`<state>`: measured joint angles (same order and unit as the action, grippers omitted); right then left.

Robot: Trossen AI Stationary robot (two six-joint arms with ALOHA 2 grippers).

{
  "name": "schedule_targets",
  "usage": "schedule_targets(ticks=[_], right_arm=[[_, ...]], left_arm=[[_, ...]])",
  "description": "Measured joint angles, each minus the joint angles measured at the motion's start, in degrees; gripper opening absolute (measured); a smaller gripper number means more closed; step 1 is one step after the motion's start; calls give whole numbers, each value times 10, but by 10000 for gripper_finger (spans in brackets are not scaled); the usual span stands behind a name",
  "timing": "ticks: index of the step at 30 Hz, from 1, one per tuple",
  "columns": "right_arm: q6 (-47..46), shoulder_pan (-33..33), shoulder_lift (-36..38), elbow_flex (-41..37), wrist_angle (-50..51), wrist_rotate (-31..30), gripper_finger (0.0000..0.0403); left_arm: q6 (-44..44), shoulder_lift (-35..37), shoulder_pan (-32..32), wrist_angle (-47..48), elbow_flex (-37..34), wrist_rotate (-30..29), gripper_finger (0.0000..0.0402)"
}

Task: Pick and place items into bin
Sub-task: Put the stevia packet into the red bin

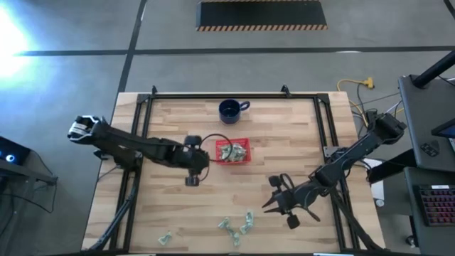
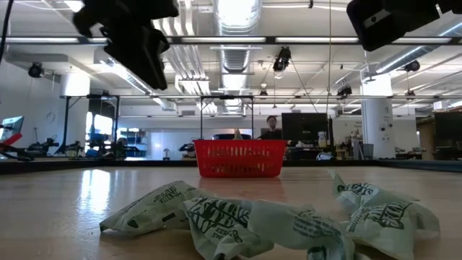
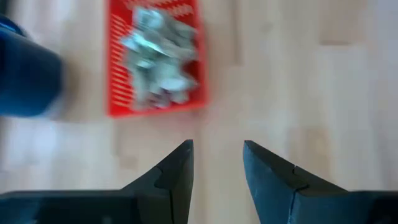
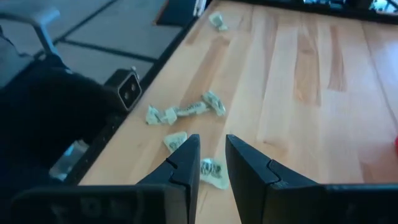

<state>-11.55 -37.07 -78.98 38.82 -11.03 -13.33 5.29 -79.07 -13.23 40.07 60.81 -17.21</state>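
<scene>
Crumpled pale green-and-white items (image 2: 238, 220), square red lattice-walled bin (image 2: 239, 159) part filled

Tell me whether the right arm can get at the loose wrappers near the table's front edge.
Probably yes. The right gripper hovers nearly closed just beside the wrappers, and nothing lies between them on the bare table.

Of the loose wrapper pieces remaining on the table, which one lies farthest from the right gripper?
The lone piece near the table's front-left edge; the other loose wrappers cluster together just beside the right gripper.
</scene>
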Motion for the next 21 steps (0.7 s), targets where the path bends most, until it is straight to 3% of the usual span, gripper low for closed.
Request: schedule_targets(ticks=[6, 13, 21], right_arm=[[0, 7, -37, -23, -68, -1, 80], [-2, 10, -139, 29, -69, 31, 114], [16, 19, -228, 125, 44, 29, 134]], left_arm=[[74, 11, -56, 0, -42, 23, 123], [166, 13, -110, -9, -85, 22, 123], [200, 12, -129, -41, -107, 21, 123]])
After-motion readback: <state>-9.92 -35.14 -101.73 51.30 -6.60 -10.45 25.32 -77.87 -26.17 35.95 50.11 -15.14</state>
